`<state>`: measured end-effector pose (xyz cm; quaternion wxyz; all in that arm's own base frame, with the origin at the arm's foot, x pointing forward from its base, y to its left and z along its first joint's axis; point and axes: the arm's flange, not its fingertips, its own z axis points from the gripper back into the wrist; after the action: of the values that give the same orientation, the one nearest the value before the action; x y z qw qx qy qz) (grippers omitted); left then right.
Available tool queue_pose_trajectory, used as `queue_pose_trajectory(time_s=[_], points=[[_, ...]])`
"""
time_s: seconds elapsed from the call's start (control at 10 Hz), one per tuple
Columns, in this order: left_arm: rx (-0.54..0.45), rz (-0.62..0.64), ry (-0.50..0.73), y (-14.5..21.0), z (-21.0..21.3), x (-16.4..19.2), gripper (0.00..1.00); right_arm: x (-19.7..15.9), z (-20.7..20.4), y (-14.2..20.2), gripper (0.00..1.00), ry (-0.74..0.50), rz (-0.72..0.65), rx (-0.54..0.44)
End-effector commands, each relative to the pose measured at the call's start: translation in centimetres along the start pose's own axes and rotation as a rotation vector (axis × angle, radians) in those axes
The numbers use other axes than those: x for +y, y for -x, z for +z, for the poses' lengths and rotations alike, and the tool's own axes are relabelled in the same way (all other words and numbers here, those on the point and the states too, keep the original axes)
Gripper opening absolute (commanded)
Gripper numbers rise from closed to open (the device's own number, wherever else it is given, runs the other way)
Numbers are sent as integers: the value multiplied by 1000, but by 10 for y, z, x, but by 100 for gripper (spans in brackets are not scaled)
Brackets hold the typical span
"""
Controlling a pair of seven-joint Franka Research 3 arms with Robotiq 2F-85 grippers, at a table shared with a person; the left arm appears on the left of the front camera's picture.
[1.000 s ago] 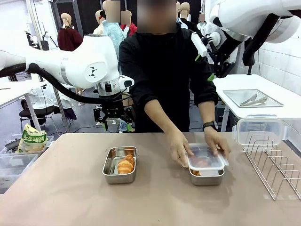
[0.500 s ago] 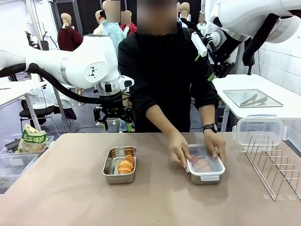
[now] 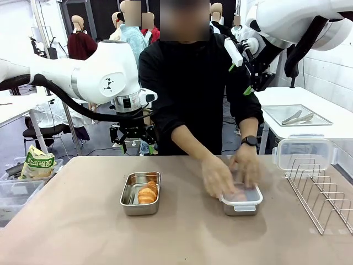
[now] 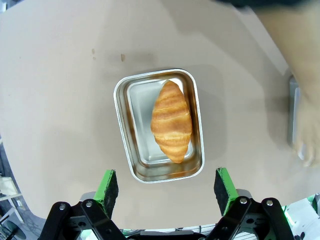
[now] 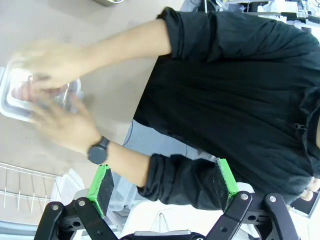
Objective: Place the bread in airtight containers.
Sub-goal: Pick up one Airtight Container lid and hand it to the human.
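Steel pan (image 3: 140,192) at table left holds a croissant (image 3: 148,192), unlidded; the person's hands (image 3: 217,176) press a lid (image 3: 246,195) onto the other pan (image 3: 240,208). Your left gripper (image 4: 167,185) and right gripper (image 5: 162,182) hang wide open, empty.

A wire rack (image 3: 321,190) stands at the right edge of the table (image 3: 83,232). A printed bag (image 3: 37,164) (crumpled) lies beyond its left edge.

White side table (image 3: 298,95) at right, pale block wall (image 3: 331,72) behind, grey floor (image 3: 94,144) beyond.
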<state>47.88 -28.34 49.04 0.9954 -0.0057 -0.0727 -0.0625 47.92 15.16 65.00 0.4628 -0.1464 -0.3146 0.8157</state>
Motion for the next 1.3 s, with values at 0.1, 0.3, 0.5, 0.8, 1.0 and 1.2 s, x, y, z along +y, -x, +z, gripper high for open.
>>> queue_pose_trajectory(time_s=[0.1, 0.3, 0.5, 0.8, 1.0, 1.2], points=[[-5, -1, 1, 0, 1, 0, 100, 2, -1, 1, 100, 8, -6, 1], [-5, -1, 1, 0, 1, 0, 100, 2, -1, 1, 100, 8, -6, 1], [-5, -1, 1, 0, 1, 0, 100, 2, -1, 1, 100, 8, -6, 1], [-5, -1, 1, 0, 1, 0, 100, 2, -1, 1, 100, 8, -6, 1], [-5, -1, 1, 0, 1, 0, 100, 2, -1, 1, 100, 8, -6, 1], [-5, -1, 1, 0, 1, 0, 100, 2, -1, 1, 100, 8, -6, 1]])
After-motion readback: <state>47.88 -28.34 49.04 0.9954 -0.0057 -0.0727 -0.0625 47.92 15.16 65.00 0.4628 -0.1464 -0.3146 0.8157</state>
